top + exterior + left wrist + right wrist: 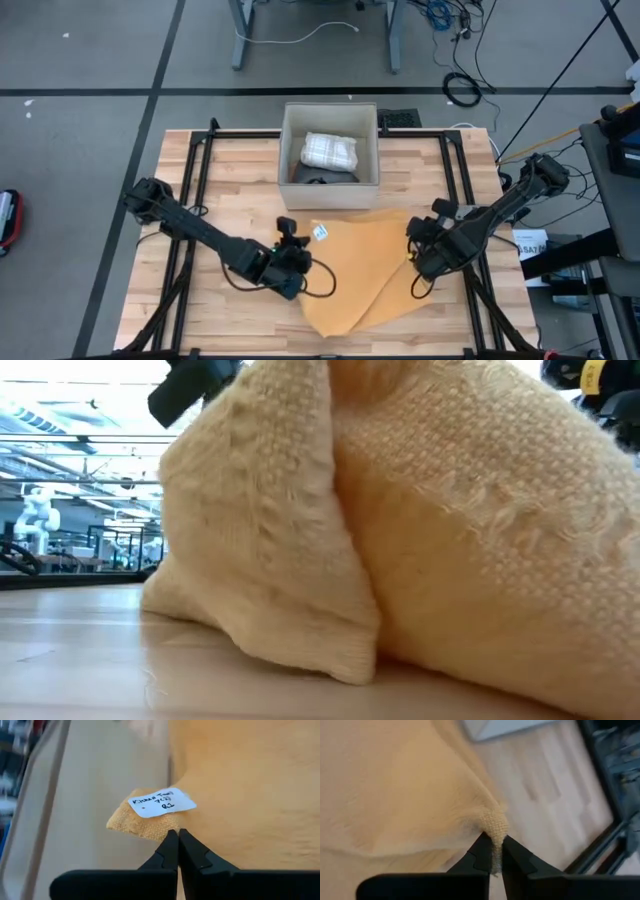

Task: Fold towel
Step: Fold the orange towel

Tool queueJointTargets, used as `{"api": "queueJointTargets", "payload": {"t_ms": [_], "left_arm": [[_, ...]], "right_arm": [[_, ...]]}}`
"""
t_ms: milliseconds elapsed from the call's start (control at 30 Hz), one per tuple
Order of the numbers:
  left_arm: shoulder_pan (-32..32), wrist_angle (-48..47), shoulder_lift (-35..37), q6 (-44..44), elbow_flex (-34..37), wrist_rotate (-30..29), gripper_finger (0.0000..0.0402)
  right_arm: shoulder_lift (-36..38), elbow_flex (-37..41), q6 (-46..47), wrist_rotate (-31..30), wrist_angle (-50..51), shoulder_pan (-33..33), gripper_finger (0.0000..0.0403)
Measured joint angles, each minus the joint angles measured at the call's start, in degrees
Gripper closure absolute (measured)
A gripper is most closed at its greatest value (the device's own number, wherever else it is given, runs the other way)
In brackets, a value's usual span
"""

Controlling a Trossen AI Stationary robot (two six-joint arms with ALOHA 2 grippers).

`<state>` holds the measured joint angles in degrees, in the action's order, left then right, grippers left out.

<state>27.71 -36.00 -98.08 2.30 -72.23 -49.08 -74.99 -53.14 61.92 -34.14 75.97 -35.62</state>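
A mustard-yellow towel (400,275) lies spread over the table's middle and right, its near part on the wood. In the low view the towel (420,530) rises like a tent, and its lower fold (300,645) rests on the tabletop. My left gripper (310,246) is shut on the towel's far left corner, which carries a white handwritten tag (161,802). My right gripper (415,233) is shut on the towel's far right corner. My left gripper pinches the tagged corner (159,831) between its two fingers, just behind the tag. It comes slanting down from the table's left. The corner is lifted and the cloth slopes down from it to the table. My right gripper pinches the other far corner (495,826) between its two fingers, the cloth bunched into a small fold there. It comes slanting down from the table's right. That corner is raised, and the cloth fans out from it in soft creases.
An open white box (329,182) stands at the far middle of the table and holds a folded checked cloth (330,150). Black frame rails (195,200) run along the table's left and right sides. Bare wood (230,320) lies at the near left.
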Motion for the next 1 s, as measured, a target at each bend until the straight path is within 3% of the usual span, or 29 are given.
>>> {"api": "queueJointTargets", "payload": {"t_ms": [133,300,433,633,767,1000], "left_arm": [[-0.6,-6.9,0.0,8.7,0.0,-0.1,0.0401],[-0.1,-12.6,0.0,15.0,0.0,9.7,0.0401],[0.3,-10.8,0.0,15.4,0.7,15.7,0.0401],[-1.9,-9.8,0.0,19.2,3.4,16.3,0.0401],[-2.7,-9.3,0.0,20.9,5.3,15.6,0.0377],[-1.5,-9.3,0.0,21.2,6.1,7.1,0.0282]], "right_arm": [[0.0,-0.1,0.4,-3.1,3.3,2.4,0.0387],[0.0,-0.1,5.0,-3.4,10.3,6.5,0.0387],[0.0,-0.1,4.1,-3.5,10.4,9.2,0.0387],[0.0,-0.1,0.4,-3.4,9.4,12.4,0.0376],[0.0,-0.1,-0.9,-3.0,9.6,11.4,0.0334],[2.1,-0.1,2.2,-1.0,10.1,7.6,0.0224]]}}
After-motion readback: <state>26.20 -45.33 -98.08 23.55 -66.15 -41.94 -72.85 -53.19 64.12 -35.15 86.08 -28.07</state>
